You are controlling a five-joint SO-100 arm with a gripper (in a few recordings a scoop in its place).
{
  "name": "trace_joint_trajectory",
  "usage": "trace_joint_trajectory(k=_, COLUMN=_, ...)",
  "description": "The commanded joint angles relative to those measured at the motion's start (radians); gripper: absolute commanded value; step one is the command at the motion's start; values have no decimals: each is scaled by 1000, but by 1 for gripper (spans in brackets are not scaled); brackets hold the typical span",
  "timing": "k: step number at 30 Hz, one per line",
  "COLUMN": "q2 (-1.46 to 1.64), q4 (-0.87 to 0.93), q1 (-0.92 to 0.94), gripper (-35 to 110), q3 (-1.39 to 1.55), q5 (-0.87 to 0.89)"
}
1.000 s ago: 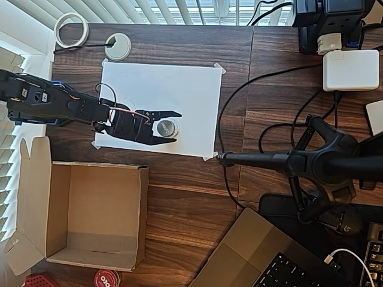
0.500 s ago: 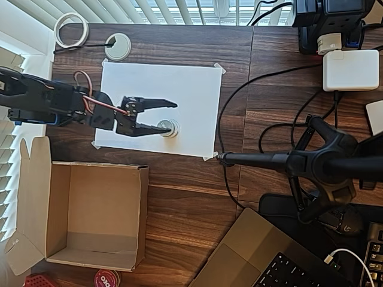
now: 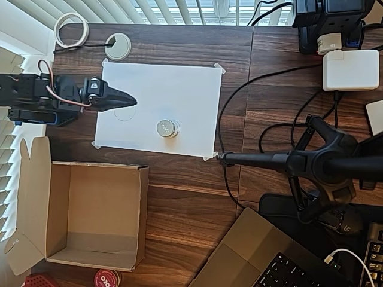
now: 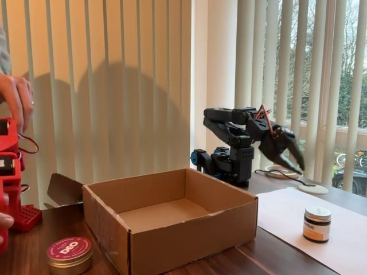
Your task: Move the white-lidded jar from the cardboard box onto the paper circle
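Observation:
The white-lidded jar (image 3: 167,128) (image 4: 316,224) stands upright on the taped white sheet (image 3: 179,89), toward its near edge, with nothing touching it. My gripper (image 3: 127,100) (image 4: 291,161) hangs closed and empty above the sheet's left part, well clear of the jar. A faint pencil circle (image 3: 124,112) shows on the sheet just below the fingertips. I cannot tell whether that is the paper circle or whether the paper circle lies hidden under the jar. The cardboard box (image 3: 143,209) (image 4: 189,229) stands empty, flaps out, below the sheet in the overhead view.
A red-lidded tin (image 3: 108,278) (image 4: 69,252) sits by the box's near corner. A white disc with a dark hole (image 3: 118,46) and a tape roll (image 3: 71,28) lie beyond the sheet. A black camera stand (image 3: 323,161), cables, a charger and a laptop (image 3: 257,251) crowd the right.
The gripper has let go of the jar, lifted and drawn back to the left. The jar stays where it was set on the sheet.

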Motion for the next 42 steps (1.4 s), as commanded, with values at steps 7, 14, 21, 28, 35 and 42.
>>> trace_joint_trajectory(k=7, q2=301, q4=437, q1=-26, gripper=0, q3=64, q5=64)
trace_joint_trajectory(k=14, q2=382, q4=565, q1=-26, gripper=0, q3=91, q5=100)
trace_joint_trajectory(k=21, q2=434, q4=581, q1=-17, gripper=0, q3=101, q5=121)
trace_joint_trajectory(k=28, q2=446, q4=584, q1=-28, gripper=0, q3=104, q5=106)
trace_joint_trajectory(k=35, q2=446, q4=584, q1=-34, gripper=0, q3=104, q5=98)
trace_joint_trajectory(k=42, q2=446, q4=584, q1=-20, gripper=0, q3=104, q5=112)
